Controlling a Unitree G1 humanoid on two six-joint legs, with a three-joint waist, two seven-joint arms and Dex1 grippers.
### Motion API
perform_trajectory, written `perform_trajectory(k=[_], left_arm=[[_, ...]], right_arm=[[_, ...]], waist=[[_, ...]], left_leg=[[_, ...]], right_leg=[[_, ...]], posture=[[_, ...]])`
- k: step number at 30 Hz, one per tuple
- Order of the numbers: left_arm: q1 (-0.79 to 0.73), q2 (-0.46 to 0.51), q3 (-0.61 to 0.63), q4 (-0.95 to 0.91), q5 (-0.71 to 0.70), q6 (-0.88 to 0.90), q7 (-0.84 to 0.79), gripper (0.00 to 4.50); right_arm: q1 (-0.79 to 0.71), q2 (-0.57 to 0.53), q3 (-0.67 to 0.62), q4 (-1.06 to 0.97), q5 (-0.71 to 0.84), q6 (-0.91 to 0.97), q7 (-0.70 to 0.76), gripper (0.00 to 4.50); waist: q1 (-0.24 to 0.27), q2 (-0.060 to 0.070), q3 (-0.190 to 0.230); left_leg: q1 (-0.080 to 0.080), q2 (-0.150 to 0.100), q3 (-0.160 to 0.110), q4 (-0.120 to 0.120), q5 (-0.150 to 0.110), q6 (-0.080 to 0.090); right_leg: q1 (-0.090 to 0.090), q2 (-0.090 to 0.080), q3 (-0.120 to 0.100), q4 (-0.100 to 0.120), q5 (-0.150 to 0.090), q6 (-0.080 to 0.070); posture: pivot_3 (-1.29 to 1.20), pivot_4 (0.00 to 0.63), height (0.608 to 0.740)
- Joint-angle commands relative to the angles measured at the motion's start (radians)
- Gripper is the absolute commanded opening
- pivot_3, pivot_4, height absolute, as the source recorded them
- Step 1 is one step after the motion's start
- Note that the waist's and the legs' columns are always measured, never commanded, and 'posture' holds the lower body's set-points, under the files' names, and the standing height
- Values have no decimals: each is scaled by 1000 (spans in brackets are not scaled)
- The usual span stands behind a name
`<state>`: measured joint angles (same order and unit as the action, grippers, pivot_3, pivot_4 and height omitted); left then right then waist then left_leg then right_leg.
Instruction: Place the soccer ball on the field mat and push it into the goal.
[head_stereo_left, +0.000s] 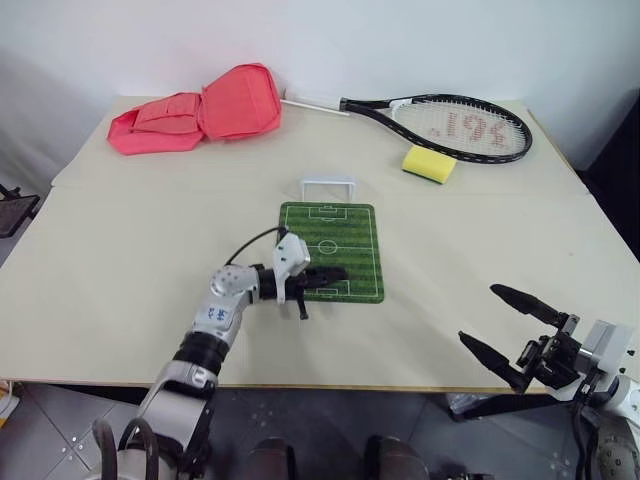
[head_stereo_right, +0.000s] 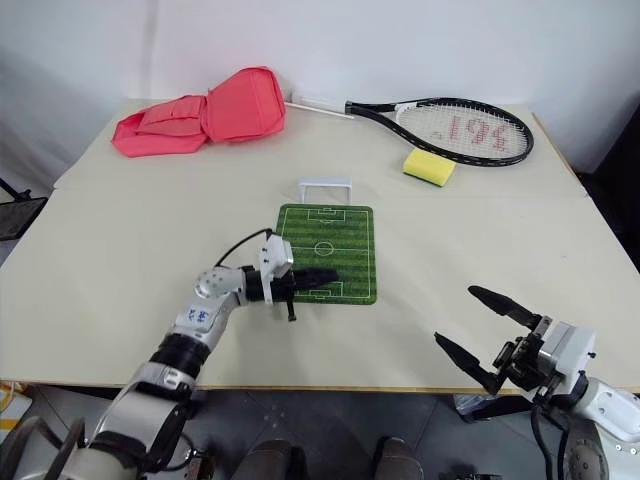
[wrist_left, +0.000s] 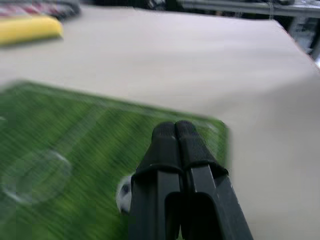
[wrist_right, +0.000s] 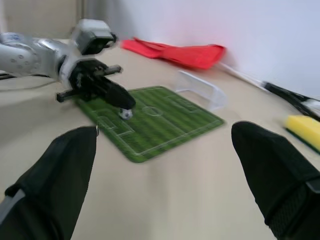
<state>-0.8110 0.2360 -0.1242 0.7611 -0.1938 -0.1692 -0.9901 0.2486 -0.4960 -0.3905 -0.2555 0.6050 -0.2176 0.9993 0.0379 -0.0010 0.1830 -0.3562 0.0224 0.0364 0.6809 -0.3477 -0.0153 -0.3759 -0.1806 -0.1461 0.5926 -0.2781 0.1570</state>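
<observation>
The green field mat (head_stereo_left: 335, 225) lies flat mid-table, and the white goal (head_stereo_left: 328, 186) stands just past its far end. My left gripper (head_stereo_left: 340, 272) is shut, its fingers (wrist_left: 175, 142) pressed together low over the mat's near end. The tiny soccer ball (wrist_right: 126, 114) rests on the mat right at those fingertips, beside them (wrist_left: 124, 194), not between them. From the head views the ball is hidden by the gripper. My right gripper (head_stereo_left: 477, 313) hangs open near the table's front right edge, well away from the mat, with nothing in it.
A red folded bag (head_stereo_left: 200, 112) lies at the back left. At the back right a tennis racket (head_stereo_left: 460, 125) lies with a yellow sponge (head_stereo_left: 429, 164) in front of it. The table's front edge (head_stereo_left: 350, 385) runs just below both arms.
</observation>
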Motion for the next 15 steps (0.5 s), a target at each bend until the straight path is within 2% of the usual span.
perform_trajectory(k=[1,5,7,15], left_arm=[[-114,3,30,142,31,-86,8,9],[-104,52,58,148,37,-128,-11,9],[-52,101,81,91,23,-118,-29,9],[323,304,202,-359,-136,71,-143,9]], right_arm=[[23,54,41,-95,-34,19,-108,4500],[16,76,66,-125,-46,36,-162,4500],[6,87,75,-117,-62,31,-186,4500],[-80,117,83,-48,-94,8,-243,4500]], waist=[[-1,0,0],[-19,0,0],[-24,0,0],[-37,1,0]], left_leg=[[0,0,0,0,0,0],[0,0,2,-1,-2,2],[0,0,2,-2,-2,3],[0,0,1,-1,-3,2]], right_leg=[[0,0,0,0,0,0],[-1,0,1,-1,0,1],[-1,0,1,-2,0,1],[-2,0,2,-1,0,1]], posture=[[0,150,740],[0,150,740],[0,150,740],[0,150,740]])
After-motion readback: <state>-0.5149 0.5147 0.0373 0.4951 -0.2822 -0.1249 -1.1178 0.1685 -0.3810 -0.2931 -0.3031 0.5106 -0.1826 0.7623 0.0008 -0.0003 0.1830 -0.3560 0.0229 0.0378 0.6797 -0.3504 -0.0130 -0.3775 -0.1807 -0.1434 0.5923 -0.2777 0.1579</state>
